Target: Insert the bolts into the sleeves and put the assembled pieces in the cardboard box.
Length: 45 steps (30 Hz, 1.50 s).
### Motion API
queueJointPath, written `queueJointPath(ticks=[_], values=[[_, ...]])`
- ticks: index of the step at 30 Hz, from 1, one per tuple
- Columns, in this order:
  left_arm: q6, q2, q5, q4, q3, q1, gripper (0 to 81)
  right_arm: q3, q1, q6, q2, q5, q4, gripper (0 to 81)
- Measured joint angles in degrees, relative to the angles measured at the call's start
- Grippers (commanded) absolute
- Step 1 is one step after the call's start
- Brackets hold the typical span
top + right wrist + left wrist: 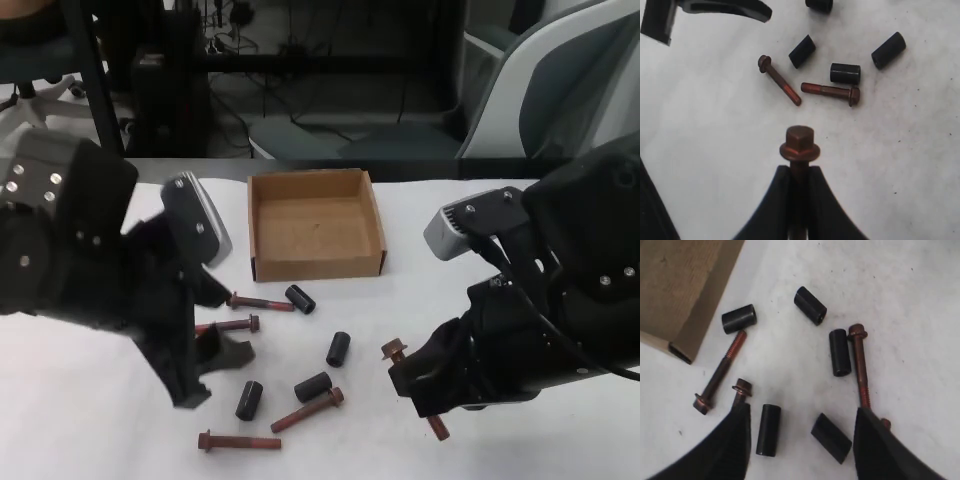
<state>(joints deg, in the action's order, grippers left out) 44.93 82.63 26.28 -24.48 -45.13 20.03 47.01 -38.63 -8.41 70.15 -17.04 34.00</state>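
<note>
Each bolt [799, 145] is copper-red metal with a dull sheen, rougher along the thread. The sleeves [840, 352] look smooth and matt black. The box [318, 265] is plain brown cardboard, matt. The counter [80, 420] is matt white, faintly speckled.

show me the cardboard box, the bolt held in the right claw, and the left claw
cardboard box [318, 266]: high view, front wall
held bolt [799, 142]: right wrist view, hex head
left claw [802, 412]: left wrist view, midway between its fingertips
</note>
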Motion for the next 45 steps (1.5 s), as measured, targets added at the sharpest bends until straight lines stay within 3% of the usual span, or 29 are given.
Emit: queueJointPath(ticks=[18,39,45], values=[[7.5,14.3,-7.2,-3.9,-9.7,0.0,59.8,0.0,0.0,0.2,0.0,-1.4,0.0,0.4],[9.3,18.6,-8.0,-8.2,-14.1,0.0,59.8,0.0,0.0,-0.2,0.0,-1.6,0.0,0.4],[9.3,19.0,-7.1,-8.2,-14.1,0.0,50.8,0.0,0.0,-0.2,0.0,-1.6,-0.7,0.4]])
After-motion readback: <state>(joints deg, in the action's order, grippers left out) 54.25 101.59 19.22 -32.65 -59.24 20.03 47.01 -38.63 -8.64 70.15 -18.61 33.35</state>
